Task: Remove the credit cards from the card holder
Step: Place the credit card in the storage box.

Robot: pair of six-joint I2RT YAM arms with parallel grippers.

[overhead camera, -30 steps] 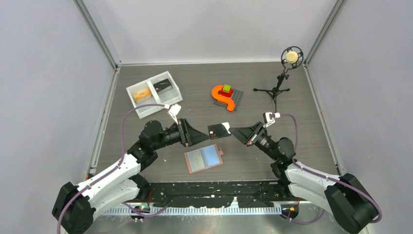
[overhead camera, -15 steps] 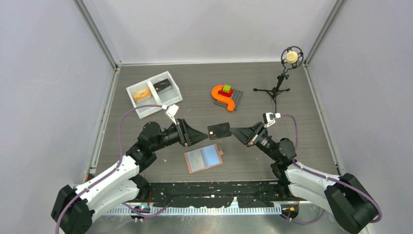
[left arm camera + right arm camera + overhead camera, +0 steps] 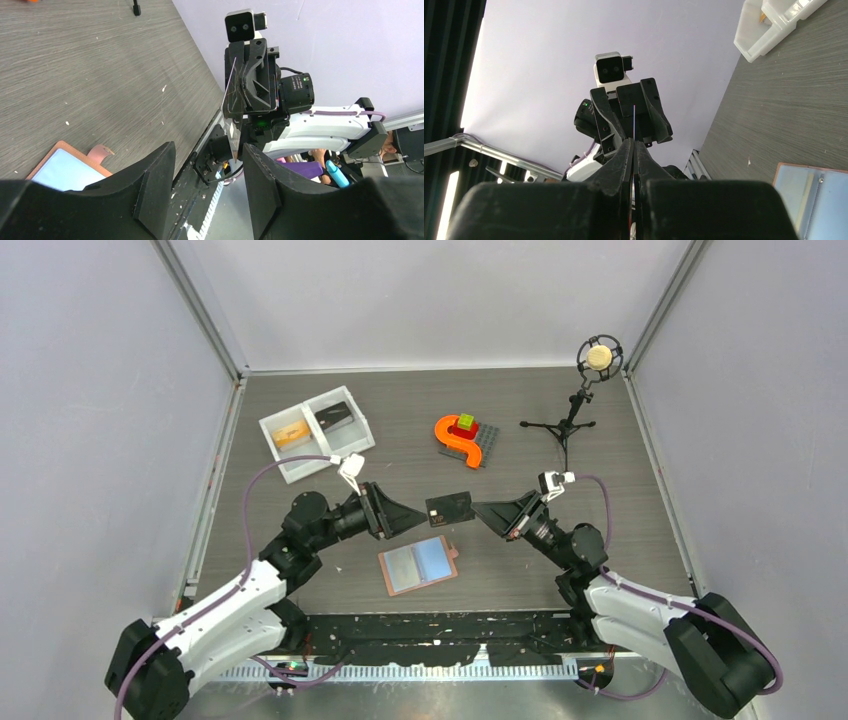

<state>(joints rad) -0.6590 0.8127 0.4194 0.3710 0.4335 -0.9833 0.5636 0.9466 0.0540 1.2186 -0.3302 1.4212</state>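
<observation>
My right gripper [image 3: 478, 508] is shut on one short edge of a dark credit card [image 3: 450, 508] and holds it in the air above the table. In the right wrist view the gripper [image 3: 634, 142] shows the card [image 3: 634, 117] edge-on as a thin line. My left gripper [image 3: 424, 516] faces it with jaws open. In the left wrist view the card [image 3: 231, 102] points its near corner into the mouth of the open gripper [image 3: 209, 148], close to one finger [image 3: 260, 175]. The card holder [image 3: 418, 564] lies spread open on the table below, blue pockets up; it also shows in both wrist views [image 3: 70, 167] [image 3: 819, 185].
A white two-compartment tray [image 3: 282, 455] at the back left holds a dark card [image 3: 333, 416] and a tan item [image 3: 290, 434]. An orange curved piece with small blocks on a grey plate [image 3: 462, 438] and a microphone stand [image 3: 572, 420] are further back.
The card in my right gripper has turned a little and lost its glare. My left arm has shifted slightly; its open jaws stay at the card's near end.
</observation>
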